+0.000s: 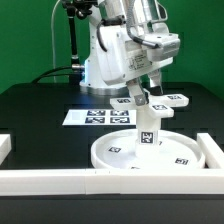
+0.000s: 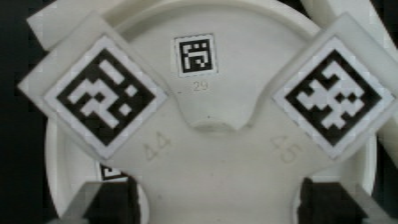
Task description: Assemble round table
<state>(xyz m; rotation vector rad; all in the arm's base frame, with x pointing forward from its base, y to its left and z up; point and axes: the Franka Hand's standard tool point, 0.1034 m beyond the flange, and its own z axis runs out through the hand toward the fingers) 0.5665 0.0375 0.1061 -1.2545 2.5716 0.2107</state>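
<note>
The large rimmed disc [image 1: 125,155] lies flat near the table's front, its tagged face also visible in the wrist view [image 2: 196,55]. The short post [image 1: 148,125] stands nearly upright with its lower end at the disc's middle; the hub is hidden under it. My gripper [image 1: 141,98] is closing on the cross-shaped piece. In the wrist view this piece [image 2: 217,130] fills the picture with two diamond tags, and the dark pads [image 2: 103,200] are at its sides, gripper [image 2: 217,202]. The flat cross-shaped piece [image 1: 172,100] sits on top of the post, above the disc.
The marker board [image 1: 92,117] lies behind the disc on the exterior view's left. White border rails run along the front [image 1: 60,181], the right [image 1: 212,150] and the left edge [image 1: 4,146]. The arm's base [image 1: 100,60] stands at the back.
</note>
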